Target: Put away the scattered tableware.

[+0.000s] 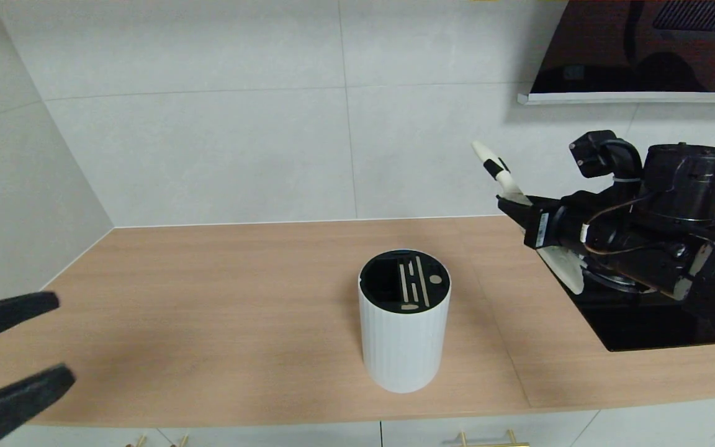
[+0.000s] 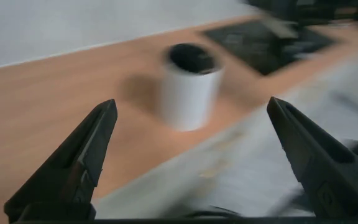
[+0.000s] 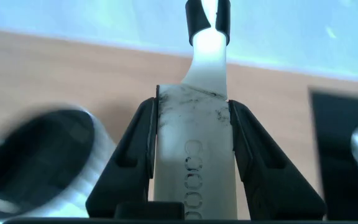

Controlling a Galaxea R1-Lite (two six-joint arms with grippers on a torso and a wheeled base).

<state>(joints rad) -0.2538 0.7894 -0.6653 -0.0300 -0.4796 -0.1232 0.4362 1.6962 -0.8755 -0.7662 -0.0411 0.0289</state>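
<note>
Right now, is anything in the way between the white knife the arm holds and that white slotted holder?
Nothing visible. The right gripper holds the white knife up near the cooktop; only bare countertop lies between it and the slotted holder. The open left gripper is well aside.

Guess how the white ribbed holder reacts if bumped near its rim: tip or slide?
The holder is taller than wide and stands free on the countertop, so a high bump might tip it. The smooth wood probably lets it slide first. Its ribbed wall looks rigid.
</note>
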